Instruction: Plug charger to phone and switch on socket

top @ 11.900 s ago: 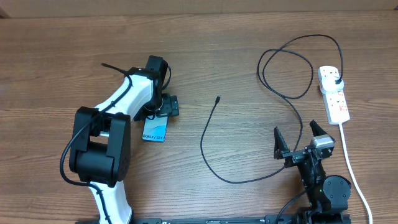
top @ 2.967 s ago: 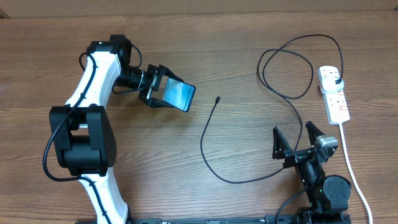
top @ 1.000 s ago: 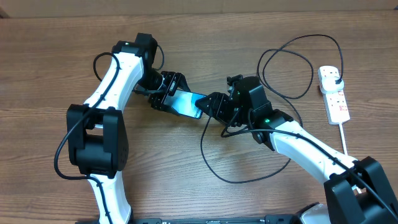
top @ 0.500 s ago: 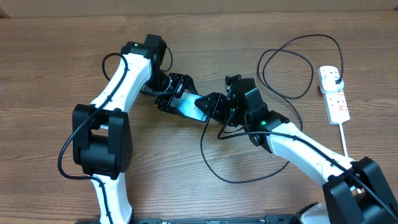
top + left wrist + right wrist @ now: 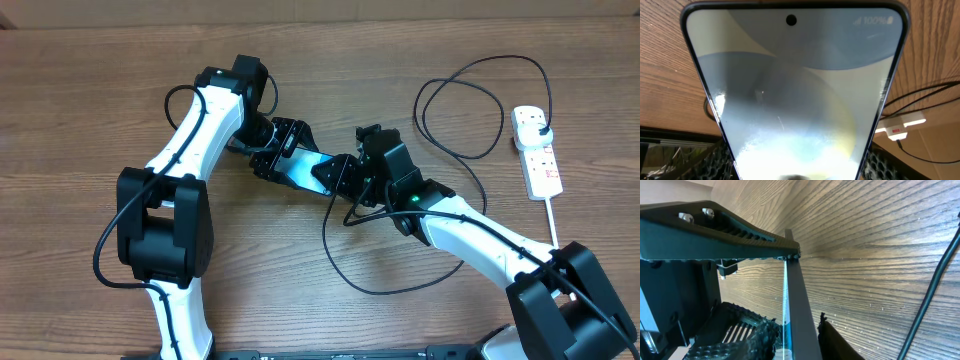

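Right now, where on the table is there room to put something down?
The bare table left of the left arm is free, and so is the front strip between that arm's base and the charger loop. The middle is crowded: both arms meet at the phone. The right side is busy with cable loops and the socket.

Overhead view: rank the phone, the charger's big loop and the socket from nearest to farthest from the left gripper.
1. phone, held in the left gripper.
2. charger's loop, right of centre.
3. socket, far right.
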You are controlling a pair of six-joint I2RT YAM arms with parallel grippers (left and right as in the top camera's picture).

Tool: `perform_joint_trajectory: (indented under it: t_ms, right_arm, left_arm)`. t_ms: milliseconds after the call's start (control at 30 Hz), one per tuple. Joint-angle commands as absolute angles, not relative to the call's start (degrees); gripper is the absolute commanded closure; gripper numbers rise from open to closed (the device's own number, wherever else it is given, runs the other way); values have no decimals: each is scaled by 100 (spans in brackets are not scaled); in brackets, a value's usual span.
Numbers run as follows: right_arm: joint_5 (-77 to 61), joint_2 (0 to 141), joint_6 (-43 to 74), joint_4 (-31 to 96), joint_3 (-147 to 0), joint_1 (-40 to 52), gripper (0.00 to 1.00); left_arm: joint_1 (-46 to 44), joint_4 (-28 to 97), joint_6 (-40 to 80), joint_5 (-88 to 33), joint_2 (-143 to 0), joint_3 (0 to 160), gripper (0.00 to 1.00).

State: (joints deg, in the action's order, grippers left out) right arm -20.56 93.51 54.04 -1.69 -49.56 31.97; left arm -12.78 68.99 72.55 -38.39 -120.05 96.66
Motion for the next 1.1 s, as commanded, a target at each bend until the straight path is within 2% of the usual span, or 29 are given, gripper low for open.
perform_joint_trajectory:
  t_ms: [0, 333, 933, 1033, 1067]
  right_arm:
    - [-1997, 9369, 5400, -233, -5085, 3229, 74]
    - [-2021, 9369, 5408, -307, -5085, 3229, 86]
    - [-2102, 9367, 5426, -545, -5087, 3229, 96]
    - [-2108, 9367, 5426, -600, -5087, 3218, 96]
    - [-2108, 9367, 5426, -604, -5087, 3212, 96]
  left_arm:
    - [-1319, 6919, 7328, -4053, -11990, 9815, 29]
    - [-1319, 6917, 7330, -4058, -11990, 9815, 28]
    - [-1315, 6851, 7330, -4176, -11990, 9815, 28]
    - [-1315, 6849, 7330, -4128, -11990, 9815, 21]
    - [-1315, 6847, 7330, -4112, -11990, 9815, 15]
